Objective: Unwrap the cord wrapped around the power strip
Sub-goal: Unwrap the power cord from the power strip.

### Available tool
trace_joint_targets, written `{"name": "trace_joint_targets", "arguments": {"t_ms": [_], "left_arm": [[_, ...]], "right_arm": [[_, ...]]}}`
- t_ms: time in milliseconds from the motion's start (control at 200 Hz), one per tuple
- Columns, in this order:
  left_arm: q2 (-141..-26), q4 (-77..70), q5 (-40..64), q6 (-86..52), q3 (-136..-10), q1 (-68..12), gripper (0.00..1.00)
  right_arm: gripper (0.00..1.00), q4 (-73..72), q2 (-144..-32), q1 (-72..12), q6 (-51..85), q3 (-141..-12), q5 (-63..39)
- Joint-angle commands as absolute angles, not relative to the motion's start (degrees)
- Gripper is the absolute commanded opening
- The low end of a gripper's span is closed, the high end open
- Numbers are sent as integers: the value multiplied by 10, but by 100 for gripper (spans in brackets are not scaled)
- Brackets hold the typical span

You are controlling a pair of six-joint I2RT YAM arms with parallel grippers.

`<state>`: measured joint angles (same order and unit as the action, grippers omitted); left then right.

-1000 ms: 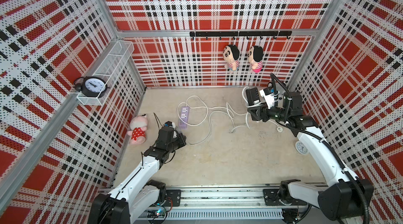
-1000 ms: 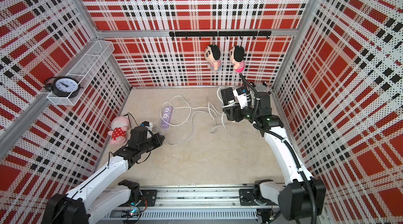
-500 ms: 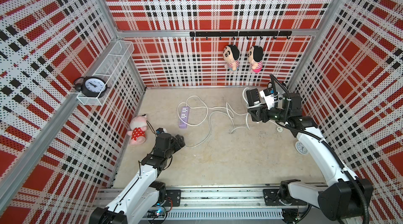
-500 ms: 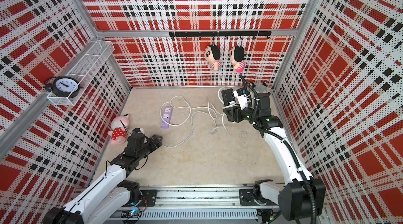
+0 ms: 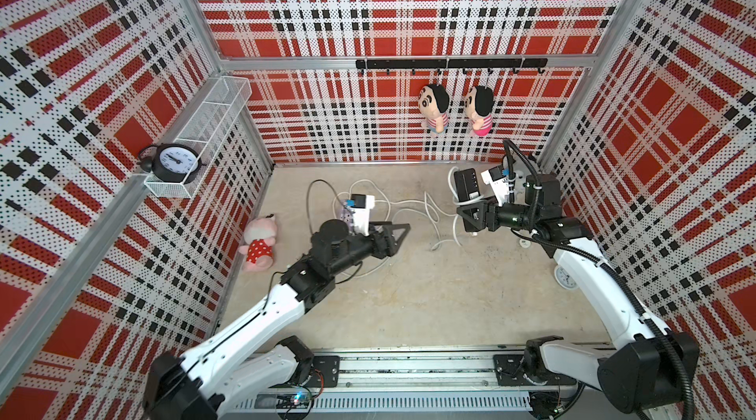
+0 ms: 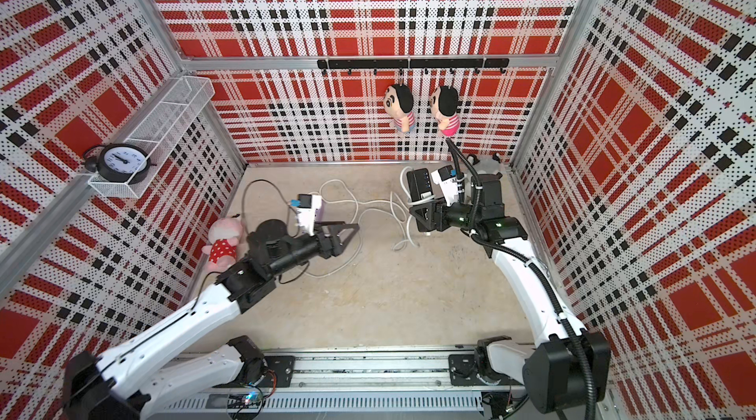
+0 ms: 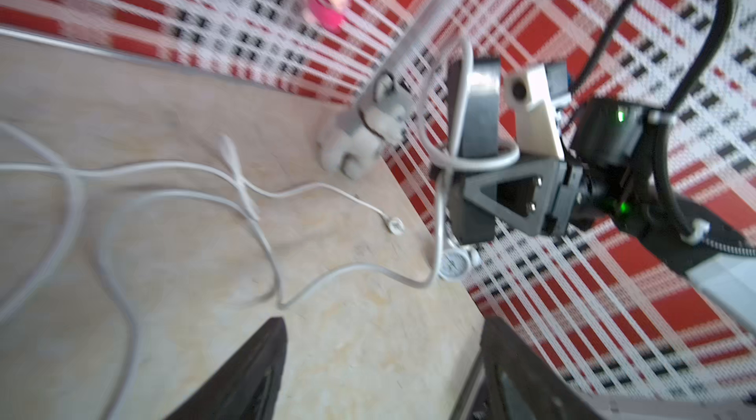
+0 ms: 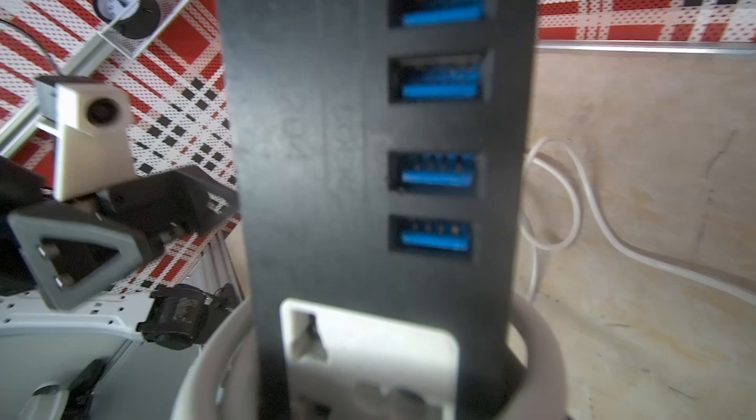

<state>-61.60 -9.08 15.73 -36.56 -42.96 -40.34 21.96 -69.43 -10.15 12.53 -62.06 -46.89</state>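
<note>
Where the right fingers (image 7: 470, 215) close, we find them clamped on the lower end of the black strip (image 5: 465, 186). It stands up out of the right gripper (image 5: 470, 211) near the back right corner, lifted off the floor (image 5: 409, 307). In the right wrist view its face with four blue ports fills most of the frame. One turn of the white cord (image 7: 491, 161) loops round the strip just above the fingers. From there the cord hangs to the floor and trails in loose curves toward the left arm.

The left fingers (image 7: 253, 377) stand well apart, and we see nothing between them. The left gripper (image 5: 399, 235) hovers near the middle of the floor and points toward the strip, well apart from it. A bend of cord lies under the arm. A purple outlet bar (image 5: 345, 219) shows only as a sliver behind that arm's wrist camera.

Farther out, a pink plush (image 5: 257, 242) lies by the left wall. Above it a black clock (image 5: 174, 158) sits in a wire basket (image 5: 212, 111). Two dolls (image 5: 433, 107) hang from a black rail (image 5: 450, 64) on the back wall. A small white dial (image 5: 566, 276) lies on the floor against the right wall.
</note>
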Motion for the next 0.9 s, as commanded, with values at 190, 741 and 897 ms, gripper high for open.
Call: {"name": "trace_joint_targets", "arguments": {"t_ms": [190,741,897], "left_arm": [[-771,-255,229,-371,-495,-452,75],[-893,-302,306,-378,-536,-418,3],[-893,-266,292,-349,-540,-389,0]], "right_arm": [[10,130,-704,-134,181,-624,-515],[12,123,-700,-145,168,-629,-556],[12,113,-702,-145,159,-628,-601]]}}
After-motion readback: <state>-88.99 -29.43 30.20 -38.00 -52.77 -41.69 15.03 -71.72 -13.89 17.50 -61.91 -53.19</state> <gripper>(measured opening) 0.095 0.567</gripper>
